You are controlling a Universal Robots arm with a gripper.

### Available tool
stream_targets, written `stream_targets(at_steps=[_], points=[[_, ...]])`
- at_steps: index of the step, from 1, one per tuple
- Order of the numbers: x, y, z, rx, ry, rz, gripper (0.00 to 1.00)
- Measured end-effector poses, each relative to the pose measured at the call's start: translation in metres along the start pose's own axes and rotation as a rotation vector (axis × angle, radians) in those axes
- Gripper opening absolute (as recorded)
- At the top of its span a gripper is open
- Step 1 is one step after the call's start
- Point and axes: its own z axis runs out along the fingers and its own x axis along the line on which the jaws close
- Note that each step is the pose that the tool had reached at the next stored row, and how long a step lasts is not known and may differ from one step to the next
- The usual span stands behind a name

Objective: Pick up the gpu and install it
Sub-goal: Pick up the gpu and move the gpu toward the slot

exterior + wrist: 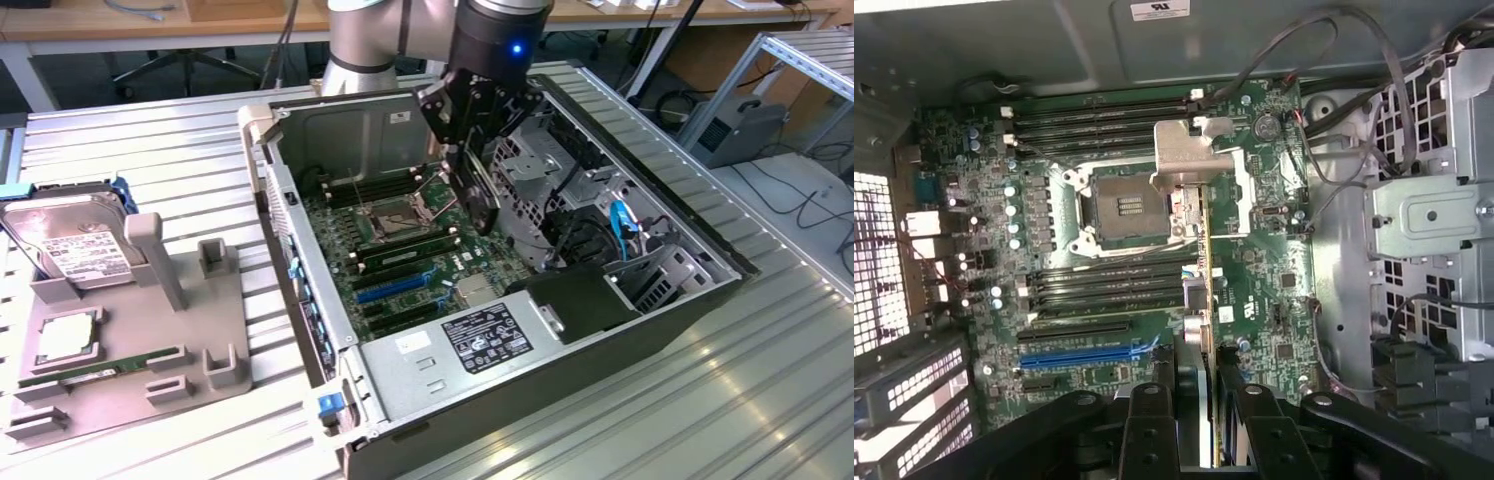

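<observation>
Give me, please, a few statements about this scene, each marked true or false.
1. The gripper holds the gpu over the motherboard inside the open case. True.
2. The boxy drive sits inside the case. False: the hard drive rests on the grey holder at the exterior view's left, outside the case.
3. The gpu is plugged into a slot. False: it hangs from the gripper, and the blue slot is empty.
4. A green memory stick lies on the grey holder. True.
</observation>
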Motion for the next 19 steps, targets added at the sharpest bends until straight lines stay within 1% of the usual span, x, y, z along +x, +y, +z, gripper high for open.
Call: stream_targets(at_steps=[19], points=[[-0.016, 0.0025, 0.0103, -0.0001, 0.0, 0.0, 0.27]])
